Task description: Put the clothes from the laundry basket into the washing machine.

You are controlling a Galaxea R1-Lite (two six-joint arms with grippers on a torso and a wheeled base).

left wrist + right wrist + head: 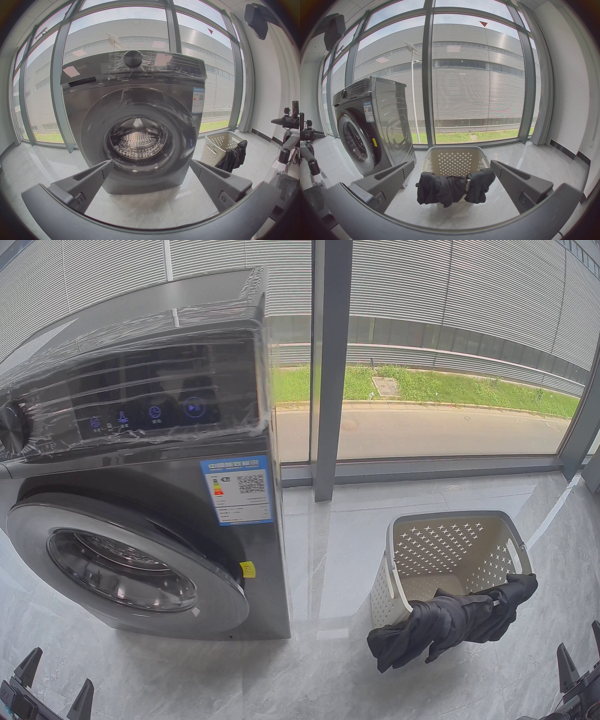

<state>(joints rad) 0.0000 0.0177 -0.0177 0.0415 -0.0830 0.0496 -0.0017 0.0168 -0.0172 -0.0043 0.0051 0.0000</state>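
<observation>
Pale floor (325, 677) under tall windows (437, 334) carries the washing machine (156, 490), its round door (125, 571) shut. Well apart to its right stands the laundry basket (437, 540), with a black garment (450, 621) draped over the near rim, easy to grab. The left gripper (150, 162) and right gripper (451, 162) hang low, fingers spread and empty, probably because the door needs opening first.

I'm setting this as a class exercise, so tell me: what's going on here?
A robot faces a washer whose door is shut. Beside it on the floor stands a basket, with a dark garment hanging over its near rim. The left pincer and right pincer are both open and empty, held low and touching nothing. The garment is not yet picked up.
</observation>
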